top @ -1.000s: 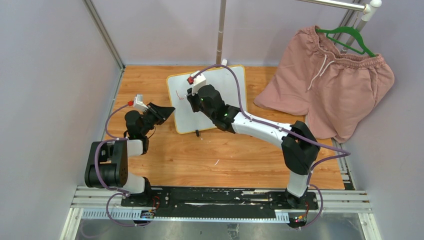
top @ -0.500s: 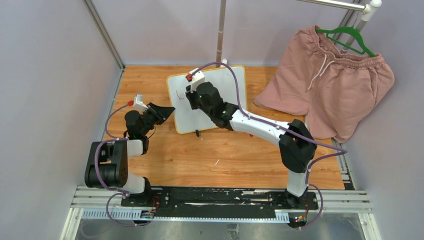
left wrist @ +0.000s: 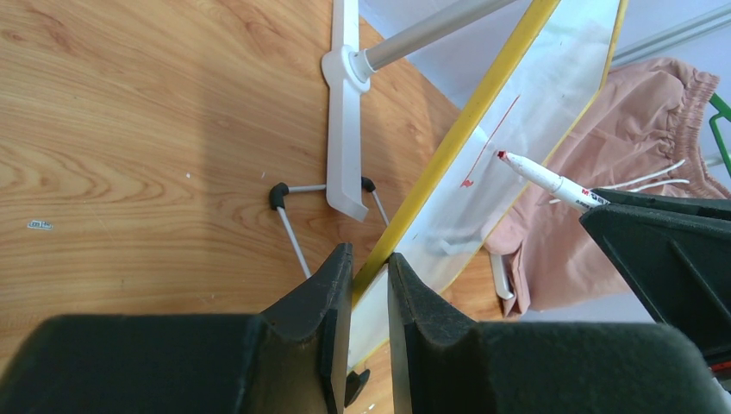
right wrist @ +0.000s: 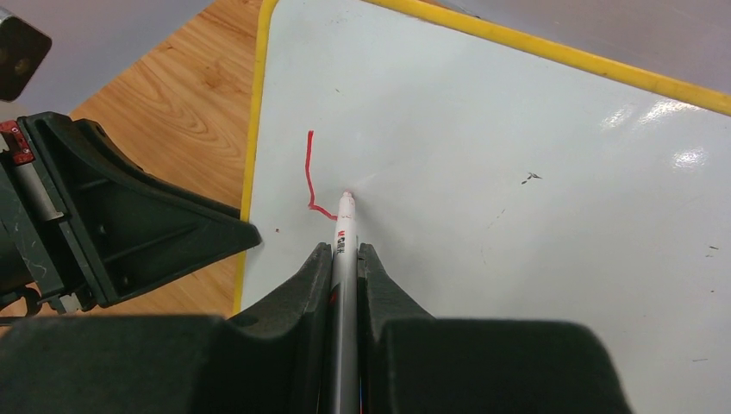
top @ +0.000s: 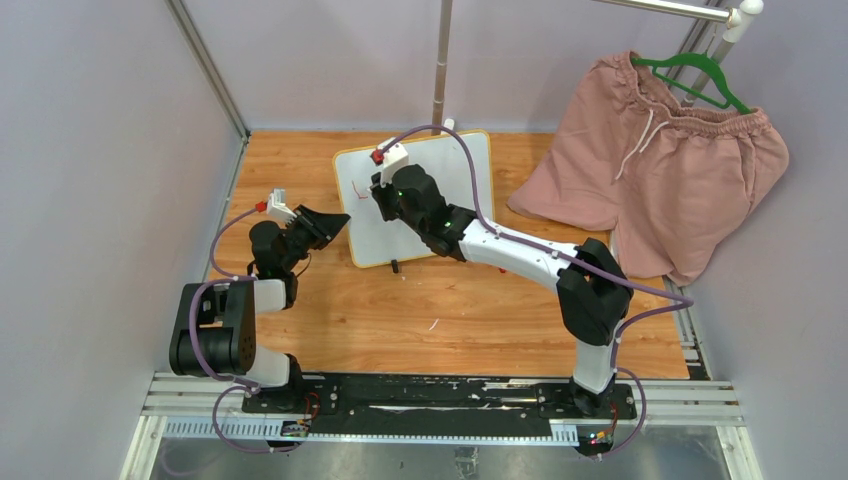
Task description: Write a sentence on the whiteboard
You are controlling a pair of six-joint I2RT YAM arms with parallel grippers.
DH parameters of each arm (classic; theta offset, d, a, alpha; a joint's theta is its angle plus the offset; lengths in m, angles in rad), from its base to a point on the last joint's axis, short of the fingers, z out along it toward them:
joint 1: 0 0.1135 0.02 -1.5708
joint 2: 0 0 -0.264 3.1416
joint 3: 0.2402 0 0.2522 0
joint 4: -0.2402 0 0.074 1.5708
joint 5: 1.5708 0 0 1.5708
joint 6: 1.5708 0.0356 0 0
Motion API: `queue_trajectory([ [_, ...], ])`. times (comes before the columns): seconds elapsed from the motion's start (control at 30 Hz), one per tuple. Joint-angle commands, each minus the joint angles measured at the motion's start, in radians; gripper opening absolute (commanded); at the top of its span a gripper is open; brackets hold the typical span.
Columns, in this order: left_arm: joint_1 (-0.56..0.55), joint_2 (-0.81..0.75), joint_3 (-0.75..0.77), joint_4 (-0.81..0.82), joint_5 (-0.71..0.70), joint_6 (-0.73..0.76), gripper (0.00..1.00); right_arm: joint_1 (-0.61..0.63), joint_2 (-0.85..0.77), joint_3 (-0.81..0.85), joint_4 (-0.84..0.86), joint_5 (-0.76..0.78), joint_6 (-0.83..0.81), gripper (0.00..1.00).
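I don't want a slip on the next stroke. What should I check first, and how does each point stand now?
1. Left gripper clamped on the whiteboard at its yellow edge: ok.
2. Right gripper clamped on the marker: ok.
3. Marker tip beside the end of the red stroke: ok.
4. Tip touching the board: cannot tell.
5. Sentence finished: not ok, one stroke only.

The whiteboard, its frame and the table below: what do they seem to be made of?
Whiteboard: glossy white coated surface that reflects bright light patches. Whether it is melamine or painted steel cannot be told. Frame: smooth yellow strip with a rounded corner, probably plastic. Table: light wood or wood-look laminate, with visible grain and a fairly matte finish.
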Motion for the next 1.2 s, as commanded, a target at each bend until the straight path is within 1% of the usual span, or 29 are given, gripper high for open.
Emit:
queue_trajectory([
  [0.0, -0.002, -0.019, -0.01, 0.022, 0.018, -0.004, 0.0, -0.012, 0.002, -0.013, -0.001, -0.014, 0.0, 0.0],
  [0.33, -0.001, -0.023, -0.012, 0.019, 0.018, -0.002, 0.0, -0.012, -0.011, -0.043, -0.011, -0.012, -0.003, 0.0],
  [0.83, -0.001, -0.028, -0.015, 0.013, 0.017, 0.003, 0.0, -0.033, -0.04, -0.058, -0.035, 0.051, -0.006, 0.0],
  [1.17, -0.002, -0.03, -0.014, 0.013, 0.018, 0.004, 0.0, -0.038, -0.016, 0.004, -0.053, 0.046, -0.019, 0.0],
])
